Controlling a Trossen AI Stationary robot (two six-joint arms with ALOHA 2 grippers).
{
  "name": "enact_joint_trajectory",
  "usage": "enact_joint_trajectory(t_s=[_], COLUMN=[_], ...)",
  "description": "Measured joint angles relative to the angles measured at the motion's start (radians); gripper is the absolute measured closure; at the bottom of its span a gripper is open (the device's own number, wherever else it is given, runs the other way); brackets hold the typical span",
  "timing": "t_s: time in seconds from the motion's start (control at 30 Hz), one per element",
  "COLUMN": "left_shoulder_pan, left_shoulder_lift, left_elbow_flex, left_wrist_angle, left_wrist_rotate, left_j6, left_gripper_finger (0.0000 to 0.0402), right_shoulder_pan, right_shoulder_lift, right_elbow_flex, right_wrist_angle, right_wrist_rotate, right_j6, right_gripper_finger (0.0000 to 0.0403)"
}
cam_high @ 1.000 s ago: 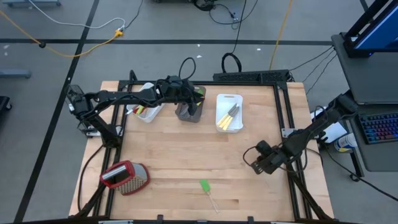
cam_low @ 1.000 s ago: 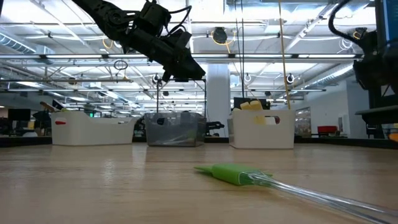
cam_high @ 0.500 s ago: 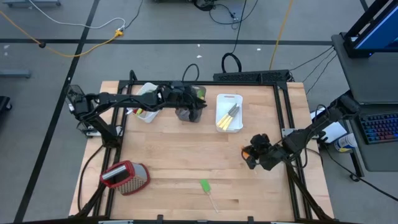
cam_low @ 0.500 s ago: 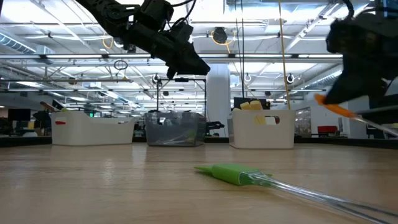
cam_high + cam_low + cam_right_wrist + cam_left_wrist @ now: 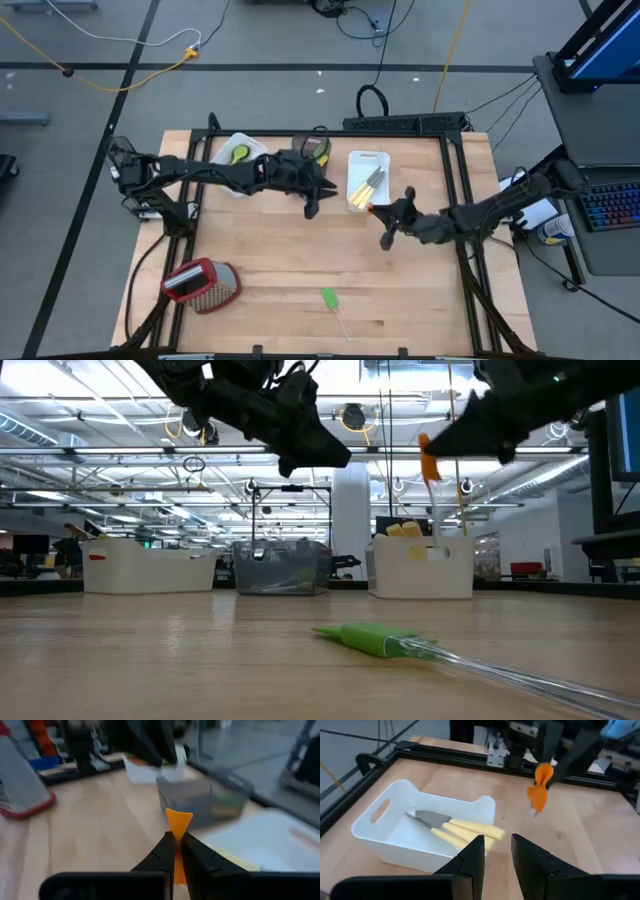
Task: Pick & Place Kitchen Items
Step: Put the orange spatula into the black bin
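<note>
While the right tool (image 5: 176, 851) grips the orange spatula (image 5: 178, 826) just beside the white tub (image 5: 368, 181), the left tool (image 5: 496, 854) hovers near that tub, slightly parted, empty.

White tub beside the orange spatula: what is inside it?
The white tub holds pale-handled knives lying flat, at least two yellow handles showing. The left claw's fingers are clear of the tub's near corner.
</note>
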Motion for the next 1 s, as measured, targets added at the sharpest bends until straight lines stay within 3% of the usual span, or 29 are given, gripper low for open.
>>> enact_joint_trajectory(t_s=[0.33,0.63,0.83,1.0], left_shoulder_pan=[-0.044,-0.049,-0.049,-0.048], left_shoulder_lift=[0.0,0.0,0.0,0.013], left_elbow_flex=[0.0,0.0,0.0,-0.001], left_wrist_angle=[0.003,0.086,0.148,0.195], left_wrist_rotate=[0.0,-0.055,-0.074,-0.105], left_j6=[0.046,0.048,0.064,0.089], left_gripper_finger=[0.03,0.03,0.03,0.03], right_shoulder_pan=[-0.157,-0.297,-0.364,-0.398], right_shoulder_lift=[0.0,0.0,0.001,0.035], right_elbow_flex=[0.001,0.001,0.001,0.001], right_wrist_angle=[0.341,0.486,0.571,0.685], right_wrist_rotate=[-0.19,-0.364,-0.376,-0.496], right_j6=[-0.307,-0.34,-0.35,-0.351], right_gripper_finger=[0.039,0.0389,0.0389,0.0389])
